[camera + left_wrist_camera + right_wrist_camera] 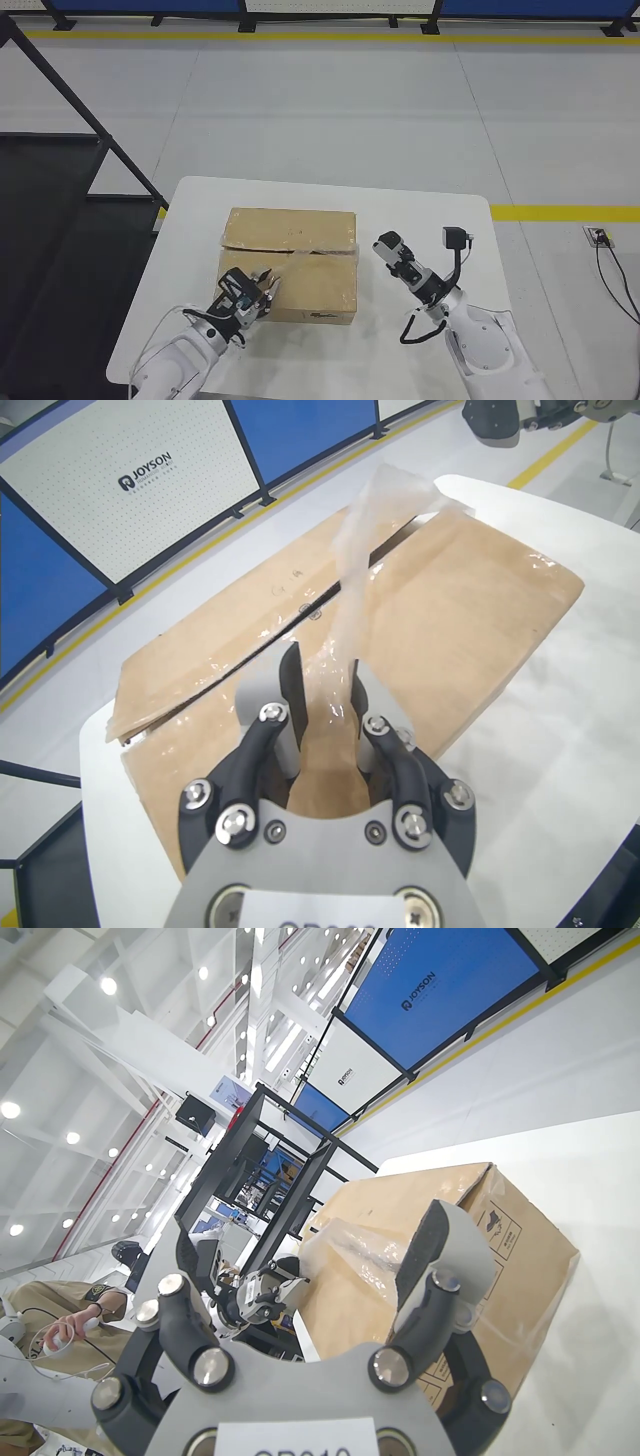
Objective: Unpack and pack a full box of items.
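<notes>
Top view: a cardboard box (290, 262) sits near the middle of the white table (430, 215), slightly toward the robot's left. Its two top flaps are down.

Left gripper (266, 286): positioned over the near left part of the box top. In the left wrist view its fingers (291, 680) are drawn in to a narrow gap and are closing around one end of a clear tape strip (360, 565). From between the fingers the strip rises free of the cardboard, twisted and crumpled, toward the far end of the seam. In the top view it runs as a pale diagonal band across the lid toward the box's right edge. The fingertips sit low over the near flap, beside the seam; whether they touch the cardboard cannot be told.

Box condition: the seam between the flaps shows as a dark slit. The flap on the far side of the seam is raised slightly at one end. Glossy tape residue lies along both sides of the slit.

Right gripper (384, 243): beside the box's right side, near its far right corner, apart from the cardboard. In the right wrist view its fingers are spread wide with nothing between them. One dark pad (425, 1248) shows in front of the box's side wall. The loose tape shows beyond it on the lid.
</notes>
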Available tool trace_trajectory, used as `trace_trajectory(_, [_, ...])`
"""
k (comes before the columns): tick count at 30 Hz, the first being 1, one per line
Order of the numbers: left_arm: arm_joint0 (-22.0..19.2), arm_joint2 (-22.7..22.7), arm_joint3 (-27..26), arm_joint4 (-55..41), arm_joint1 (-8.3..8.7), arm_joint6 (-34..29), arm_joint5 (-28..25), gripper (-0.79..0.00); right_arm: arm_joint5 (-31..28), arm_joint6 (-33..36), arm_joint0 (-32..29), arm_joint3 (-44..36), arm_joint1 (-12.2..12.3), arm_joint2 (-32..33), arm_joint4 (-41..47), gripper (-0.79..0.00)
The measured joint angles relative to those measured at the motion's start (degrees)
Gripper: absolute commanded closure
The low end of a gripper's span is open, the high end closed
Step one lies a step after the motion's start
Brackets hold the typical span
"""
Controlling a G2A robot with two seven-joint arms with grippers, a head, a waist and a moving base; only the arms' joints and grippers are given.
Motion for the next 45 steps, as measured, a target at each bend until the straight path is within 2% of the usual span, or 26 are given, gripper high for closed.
trace_trajectory(9, [0.5, -1.8, -1.6, -8.3, -0.17, -2.6, -3.2, 0.0, 0.0, -0.1, 0.5, 0.6, 0.2, -0.5, 0.2, -0.785])
trace_trajectory(12, [0.8, -2.5, -2.6, -14.0, -0.26, -4.7, -4.6, 0.0, -0.3, 0.0, 0.8, 1.0, 0.3, -0.6, 0.2, -0.785])
trace_trajectory(15, [0.9, -3.5, -3.7, -20.8, -0.3, -8.3, -5.9, 0.0, -1.3, 0.4, 0.9, 1.2, 0.5, -0.7, -0.8, -0.785])
trace_trajectory(21, [-0.3, -5.2, -4.8, -38.4, -0.21, -19.5, -7.3, 0.0, -3.7, 1.1, 1.1, 1.0, 0.8, -1.4, -4.7, -0.785])
trace_trajectory(29, [-2.5, -7.0, -4.7, -59.3, 0.12, -32.6, -5.1, 0.0, -7.2, -0.7, 1.7, 0.8, 0.9, -3.3, -8.6, -0.785])
trace_trajectory(34, [-4.3, -7.5, -3.5, -71.1, 0.35, -39.8, -2.3, 0.0, -5.8, 0.4, 4.3, 2.7, 0.6, -5.9, -8.3, -0.785])
trace_trajectory(38, [-5.7, -7.3, -2.2, -77.8, 0.39, -43.1, 0.2, -0.034, -5.3, 1.1, 6.7, 4.9, 0.3, -7.6, -7.2, -0.785])
trace_trajectory(41, [-6.9, -7.1, -1.1, -82.1, 0.39, -44.8, 2.2, 0.0, -5.3, 1.3, 8.3, 6.3, 0.1, -8.8, -6.4, -0.785])
trace_trajectory(45, [-8.3, -6.8, 0.5, -87.5, 0.39, -47.4, 4.8, -0.006, -4.8, 2.6, 10.1, 8.3, -0.1, -10.3, -4.7, -0.785])
